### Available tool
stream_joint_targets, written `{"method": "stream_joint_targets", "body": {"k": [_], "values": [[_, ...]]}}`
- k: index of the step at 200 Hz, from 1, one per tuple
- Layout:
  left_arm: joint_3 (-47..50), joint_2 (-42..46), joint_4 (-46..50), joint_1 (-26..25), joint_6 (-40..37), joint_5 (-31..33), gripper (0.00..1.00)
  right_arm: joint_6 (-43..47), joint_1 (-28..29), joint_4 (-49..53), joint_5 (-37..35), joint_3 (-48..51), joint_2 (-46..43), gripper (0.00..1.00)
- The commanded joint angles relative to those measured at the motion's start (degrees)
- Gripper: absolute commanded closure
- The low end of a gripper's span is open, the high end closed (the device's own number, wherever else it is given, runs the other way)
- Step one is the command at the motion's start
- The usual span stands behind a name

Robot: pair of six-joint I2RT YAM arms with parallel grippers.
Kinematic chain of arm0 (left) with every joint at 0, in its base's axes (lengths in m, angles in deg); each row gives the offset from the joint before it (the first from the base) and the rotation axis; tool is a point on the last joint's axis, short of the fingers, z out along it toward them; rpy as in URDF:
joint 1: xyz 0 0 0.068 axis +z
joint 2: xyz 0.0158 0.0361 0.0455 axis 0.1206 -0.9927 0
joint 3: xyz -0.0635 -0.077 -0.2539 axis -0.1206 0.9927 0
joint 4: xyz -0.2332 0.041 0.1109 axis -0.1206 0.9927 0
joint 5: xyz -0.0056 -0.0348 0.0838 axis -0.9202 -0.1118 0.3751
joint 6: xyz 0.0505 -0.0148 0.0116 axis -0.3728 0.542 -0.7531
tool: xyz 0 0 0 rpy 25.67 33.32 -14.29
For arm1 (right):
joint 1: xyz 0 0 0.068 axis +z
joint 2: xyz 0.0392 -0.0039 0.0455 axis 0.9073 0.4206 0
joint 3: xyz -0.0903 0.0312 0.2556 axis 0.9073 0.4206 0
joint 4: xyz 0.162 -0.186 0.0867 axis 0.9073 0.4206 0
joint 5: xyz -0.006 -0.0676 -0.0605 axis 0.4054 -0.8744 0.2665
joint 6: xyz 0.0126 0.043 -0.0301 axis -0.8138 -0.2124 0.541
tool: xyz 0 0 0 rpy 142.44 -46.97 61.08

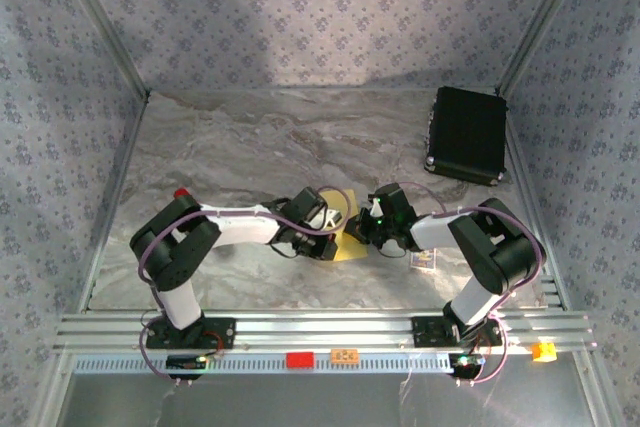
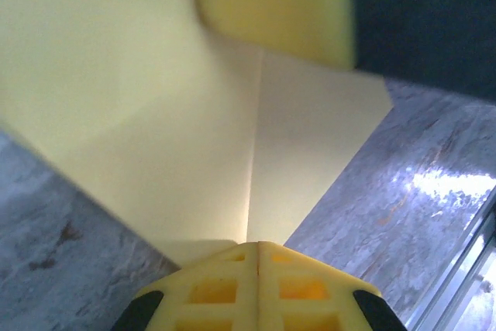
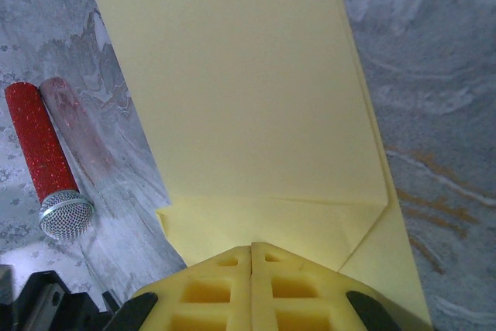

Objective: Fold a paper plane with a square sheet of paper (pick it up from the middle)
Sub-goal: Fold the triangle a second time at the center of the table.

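The yellow sheet of paper (image 1: 349,248) lies flat on the marble table between the two arms. It is folded: a centre crease runs along it in the left wrist view (image 2: 155,114), and a narrow flap is turned over at its near end in the right wrist view (image 3: 248,98). My left gripper (image 2: 256,244) is shut, its tips resting on the paper at the end of the crease. My right gripper (image 3: 252,247) is shut too, with its tips on the turned flap. From above, the left gripper (image 1: 326,239) and the right gripper (image 1: 363,234) face each other over the paper.
A red-handled microphone (image 3: 48,164) lies on the table to the left of the paper. A black rectangular case (image 1: 467,134) sits at the back right. A small printed card (image 1: 425,260) lies by the right arm. The aluminium rail (image 1: 320,327) runs along the near edge.
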Motion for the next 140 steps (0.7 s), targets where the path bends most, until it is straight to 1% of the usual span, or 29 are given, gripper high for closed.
{"method": "stream_joint_targets", "body": {"k": [1,45,104,122,140], "values": [[2.15,0.25,0.58,-0.35,0.8,-2.12,1.0,-0.08,-0.48,4.18,-2.69,1.61,0.2,0.92],[5.5,3.02,0.63,-0.57,1.49,-2.15,1.0,-0.07,-0.64,4.18,-2.74,1.7,0.2,0.92],[4.88,6.53,1.1,-0.79,1.03,-1.54,1.0,-0.19,-0.68,4.18,-2.69,1.7,0.29,0.92],[4.68,8.71,-1.12,-0.86,1.93,-2.01,1.0,-0.13,-0.56,4.18,-2.67,1.61,0.12,0.92],[4.71,10.92,-4.01,-0.49,3.37,-1.0,0.99,-0.18,-0.47,4.2,-2.8,1.66,0.03,0.92]]}}
